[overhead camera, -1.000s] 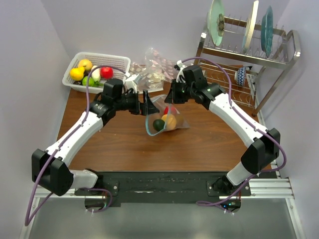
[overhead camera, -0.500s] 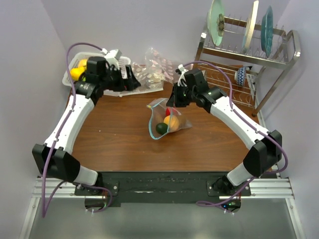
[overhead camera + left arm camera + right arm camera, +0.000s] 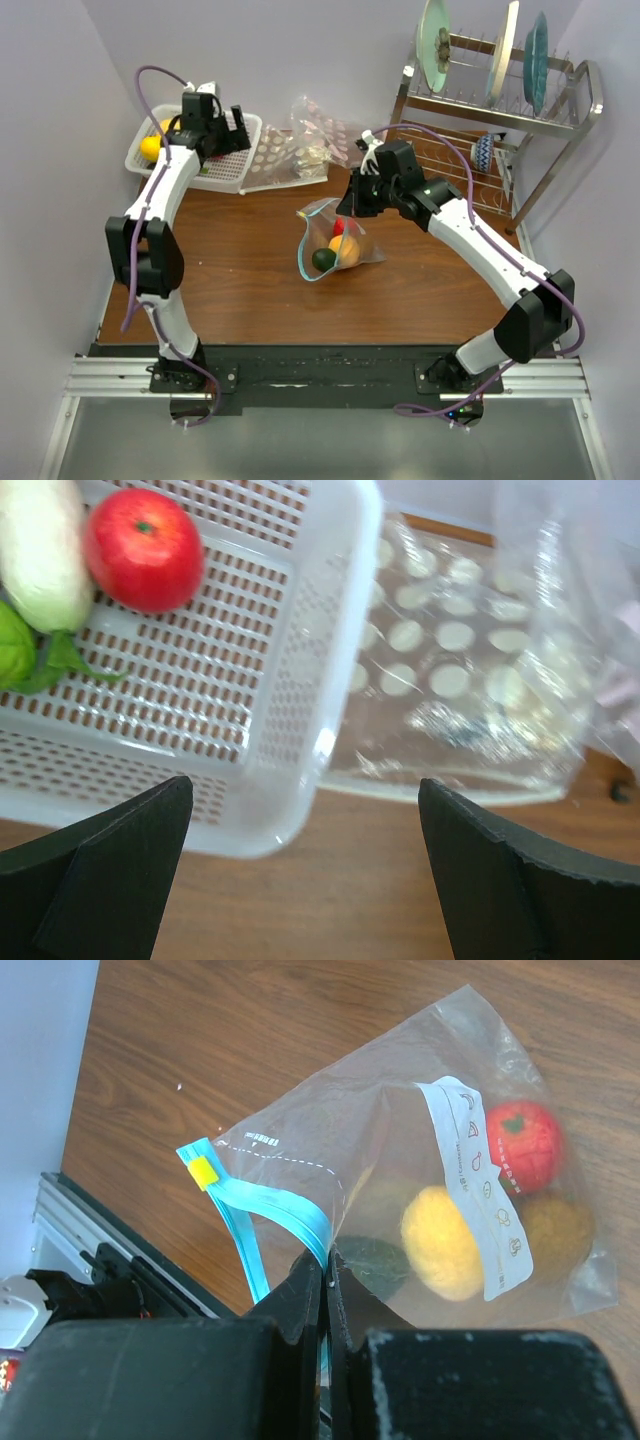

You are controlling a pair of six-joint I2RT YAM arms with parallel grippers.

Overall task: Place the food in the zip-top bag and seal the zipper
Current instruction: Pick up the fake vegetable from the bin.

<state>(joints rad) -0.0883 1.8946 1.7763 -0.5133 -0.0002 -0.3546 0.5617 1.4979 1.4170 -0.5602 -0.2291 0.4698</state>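
The zip-top bag [image 3: 335,240] lies mid-table, its light-blue zipper [image 3: 268,1210] gaping open. Inside it are a red tomato [image 3: 525,1145], a yellow lemon [image 3: 440,1240], a dark green piece [image 3: 372,1260] and an orange piece [image 3: 555,1225]. My right gripper [image 3: 326,1272] is shut on the zipper rim; it also shows in the top view [image 3: 352,205]. My left gripper [image 3: 305,880] is open and empty, hovering over the near right corner of the white mesh basket [image 3: 300,730]. That basket holds a red tomato [image 3: 143,548], a white piece [image 3: 40,550] and a green piece [image 3: 15,645].
Clear white-dotted bags [image 3: 295,150] lie right of the basket [image 3: 215,170] at the back. A metal dish rack [image 3: 480,130] with plates stands back right. A yellow fruit [image 3: 150,147] shows at the basket's left end.
My left arm has swung from beside the bag to the basket at the back left, its gripper open. My right gripper has kept its hold on the bag's rim.
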